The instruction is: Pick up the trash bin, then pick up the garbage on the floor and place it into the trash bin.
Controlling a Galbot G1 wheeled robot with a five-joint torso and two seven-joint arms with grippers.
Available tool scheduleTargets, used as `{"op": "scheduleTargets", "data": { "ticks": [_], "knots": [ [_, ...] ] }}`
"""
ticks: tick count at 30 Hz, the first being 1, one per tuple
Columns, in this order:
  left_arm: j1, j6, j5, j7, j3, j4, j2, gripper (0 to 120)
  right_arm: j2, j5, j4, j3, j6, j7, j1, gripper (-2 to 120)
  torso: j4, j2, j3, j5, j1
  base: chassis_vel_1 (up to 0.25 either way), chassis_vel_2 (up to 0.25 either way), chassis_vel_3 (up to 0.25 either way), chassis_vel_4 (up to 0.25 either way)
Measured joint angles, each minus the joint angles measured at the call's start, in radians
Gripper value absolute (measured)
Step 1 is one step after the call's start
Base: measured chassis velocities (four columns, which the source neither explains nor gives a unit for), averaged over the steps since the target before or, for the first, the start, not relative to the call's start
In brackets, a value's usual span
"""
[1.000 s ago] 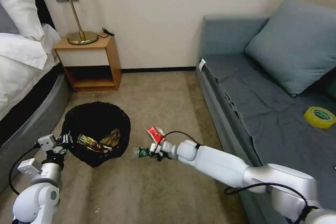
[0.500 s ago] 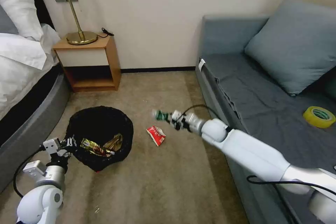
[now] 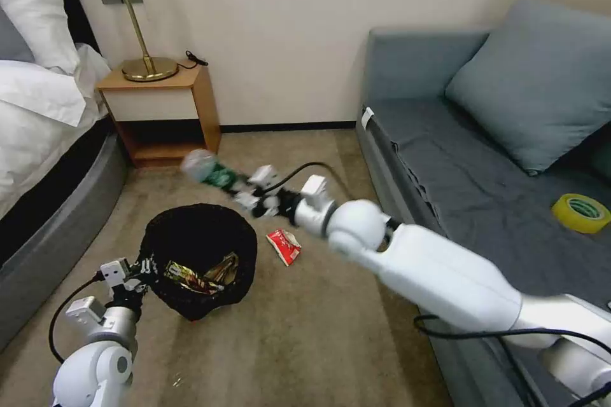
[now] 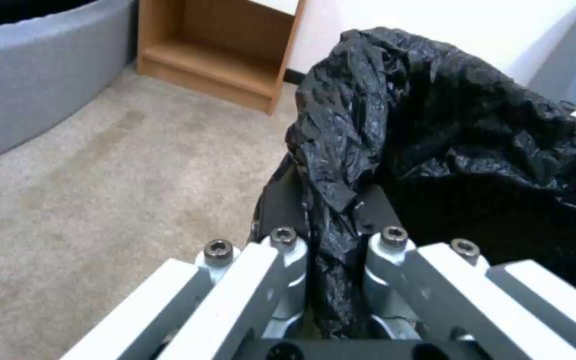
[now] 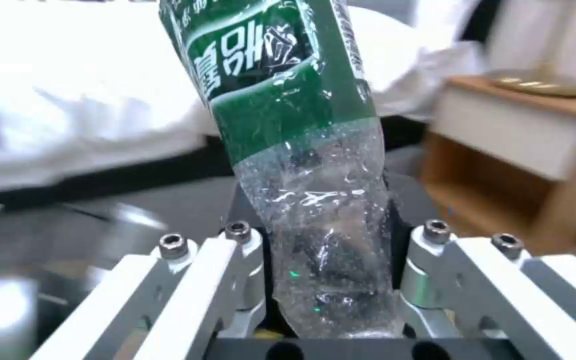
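The right gripper [image 3: 245, 193] fingers grasp the green-labelled plastic bottle [image 3: 207, 170], its long axis pointing upper left, just above the trash bin [image 3: 198, 259] at lower left; the left gripper [image 4: 331, 240] clenches the bin's bag rim.

Nightstand [image 3: 167, 116]: wooden, against the wall between bed and sofa, with a white drawer front above an open shelf.
Lamp [image 3: 137, 13]: brass base and stem, pale shade, standing on the nightstand top.
Black cable [image 3: 195, 58]: lying at the nightstand's back corner, near the lamp base.
Bed [image 3: 44, 121]: on the left, white bedding and pillow over a grey curved base.
Sofa [image 3: 484, 203]: grey-blue, on the right, along the wall.
Cushion [image 3: 541, 82]: grey-blue, leaning against the sofa back.
Yellow tape roll [image 3: 582, 212]: lying flat on the sofa seat, near the cushion.
Carpet [image 3: 305, 331]: beige, covering the floor.
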Motion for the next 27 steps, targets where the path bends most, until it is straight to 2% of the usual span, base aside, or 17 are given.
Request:
{"op": "scheduleTargets", "data": {
  "ticks": [5, 8, 14, 22, 24, 26, 27],
  "knots": [
    [0.003, 0.002, 0.0, 0.0, 0.008, -0.008, -0.008, 6, 0.054, 0.023, 0.007, -0.054, -0.005, 0.013, -0.001, 25, 0.0, 0.0, 0.0, -0.0002, 0.0, 0.0, 0.0, 0.0, 0.0],
    [0.014, 0.002, -0.004, 0.0, 0.009, -0.021, -0.017, 6, 0.095, 0.005, -0.026, -0.094, -0.005, 0.015, -0.015, 25, 0.0001, 0.0, 0.0, -0.0001, 0.0, 0.0, 0.0, 0.0, 0.0],
    [0.03, 0.003, -0.03, 0.004, 0.002, -0.04, -0.015, 6, 0.123, -0.048, -0.096, -0.132, -0.002, 0.013, -0.051, 25, -0.0002, 0.0, 0.0, -0.0001, 0.0, 0.0, 0.0, 0.0, 0.0],
    [0.045, 0.009, -0.076, 0.007, -0.008, -0.067, -0.001, 6, 0.129, -0.132, -0.191, -0.139, 0.016, 0.008, -0.115, 25, -0.0002, 0.0, 0.0, 0.0, 0.0, 0.0, 0.0, 0.0, 0.0],
    [0.046, 0.01, -0.08, 0.007, -0.008, -0.069, 0.0, 6, 0.127, -0.137, -0.195, -0.139, 0.017, 0.008, -0.118, 27, -0.0003, 0.0, 0.0, 0.0, 0.0, 0.0, 0.0, 0.0, 0.0],
    [0.046, 0.013, -0.092, 0.007, -0.008, -0.071, 0.003, 6, 0.12, -0.149, -0.202, -0.137, 0.016, 0.012, -0.121, 37, -0.0002, 0.0, 0.0, 0.0, 0.0, 0.0, 0.0, 0.0, 0.0],
    [0.046, 0.013, -0.092, 0.007, -0.008, -0.071, 0.003, 6, 0.12, -0.149, -0.202, -0.137, 0.016, 0.012, -0.121, 37, -0.0002, 0.0, 0.0, 0.0, 0.0, 0.0, 0.0, 0.0, 0.0]
  ]
}}
